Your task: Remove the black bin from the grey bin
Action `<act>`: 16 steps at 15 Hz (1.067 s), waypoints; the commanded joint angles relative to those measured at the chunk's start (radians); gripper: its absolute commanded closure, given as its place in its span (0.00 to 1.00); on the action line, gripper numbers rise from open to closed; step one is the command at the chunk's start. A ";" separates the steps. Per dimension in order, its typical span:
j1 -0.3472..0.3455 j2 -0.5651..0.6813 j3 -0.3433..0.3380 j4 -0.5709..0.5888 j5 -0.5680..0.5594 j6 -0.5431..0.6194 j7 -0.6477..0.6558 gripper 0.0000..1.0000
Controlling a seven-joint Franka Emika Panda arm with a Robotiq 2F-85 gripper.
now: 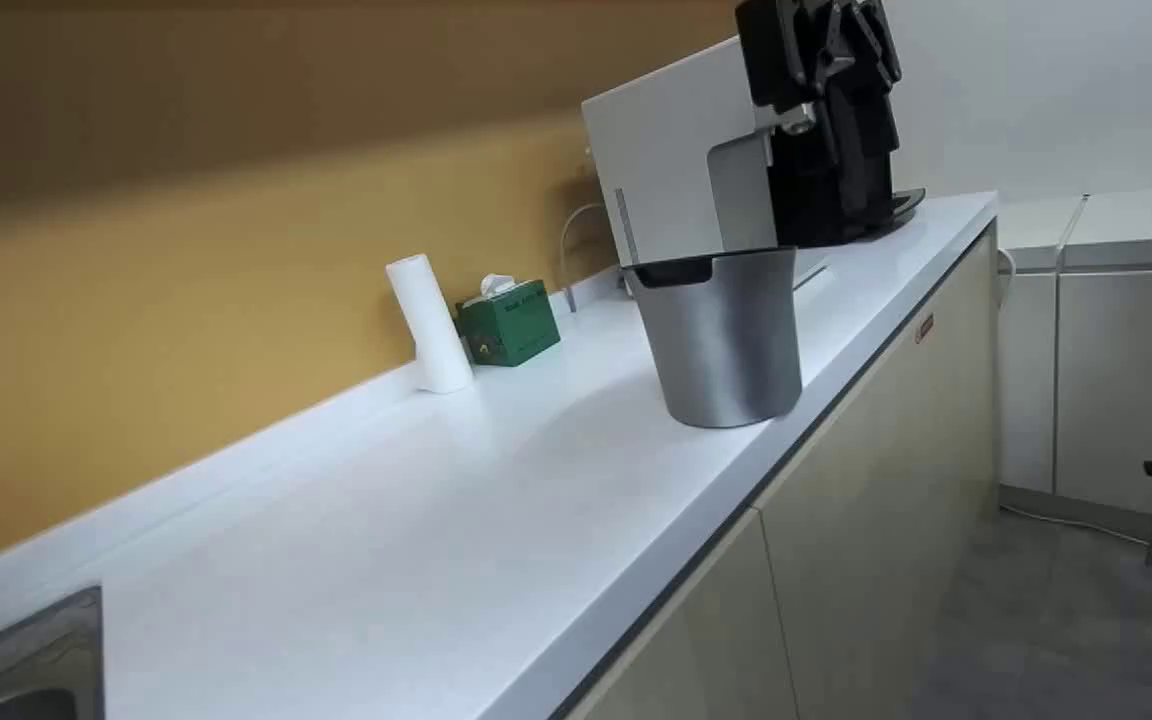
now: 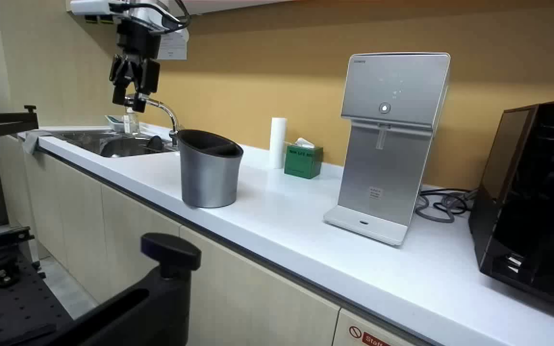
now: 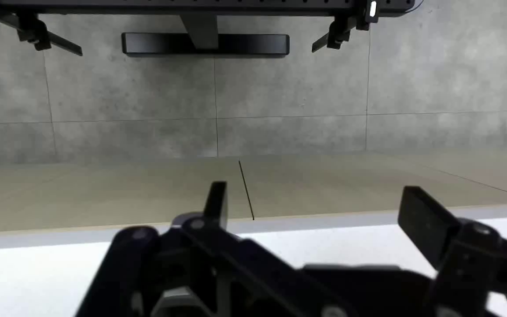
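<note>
White counter [image 2: 286, 206], grey bin [image 2: 209, 178], black bin [image 2: 200, 139] nested inside.
I see the grey bin standing upright near the counter's front edge, the black bin sunk within its rim; my gripper [image 2: 129, 98] hangs higher, apart from both, its fingers [image 3: 427, 226] spread wide in the wrist view.

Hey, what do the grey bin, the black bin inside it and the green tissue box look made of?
Grey bin: satin metal, or plastic painted metallic; soft vertical highlights fit both. Black bin: probably matte plastic, from its dull, even black. Green tissue box: likely printed cardboard, given flat faces and lettering.
</note>
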 commanded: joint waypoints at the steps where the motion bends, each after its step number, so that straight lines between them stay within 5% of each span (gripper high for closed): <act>1: -0.002 0.001 0.001 0.001 0.000 -0.001 -0.001 0.00; 11: -0.002 0.001 0.001 0.001 0.000 -0.001 -0.001 0.00; 16: -0.058 -0.004 0.050 -0.001 -0.119 0.173 0.125 0.00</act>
